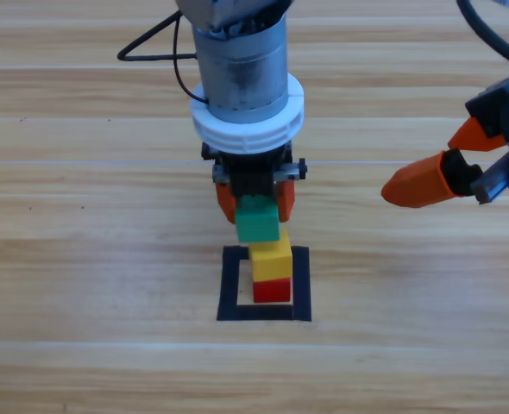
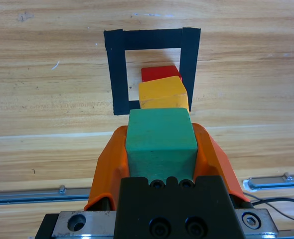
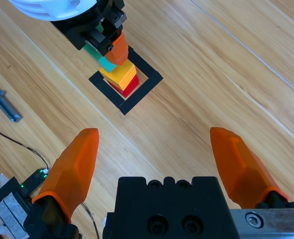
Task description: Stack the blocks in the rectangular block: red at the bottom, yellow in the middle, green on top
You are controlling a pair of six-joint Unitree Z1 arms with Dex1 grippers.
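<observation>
Green cube (image 1: 257, 219) clenched in left tool (image 1: 255, 201), above yellow (image 1: 271, 254); right tool (image 1: 444, 177) released, aside.

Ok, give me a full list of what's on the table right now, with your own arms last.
red cube: one, red, on the wood inside the tape outline, bottom of the stack.
yellow cube: one, yellow, sitting on the red cube.
green cube: one, teal-green, gripped in the left pincer, above the yellow cube; I cannot tell if it touches.
tape outline: one, black, near-square rectangle on the table's middle.
table: one, light wood.
metal rail: silver, along the table, seen in the left wrist view.
black cable: one, behind the left arm.
left pincer: orange jaws shut on the green cube, over the stack.
right pincer: orange jaws open, empty, waiting at the right edge.
</observation>
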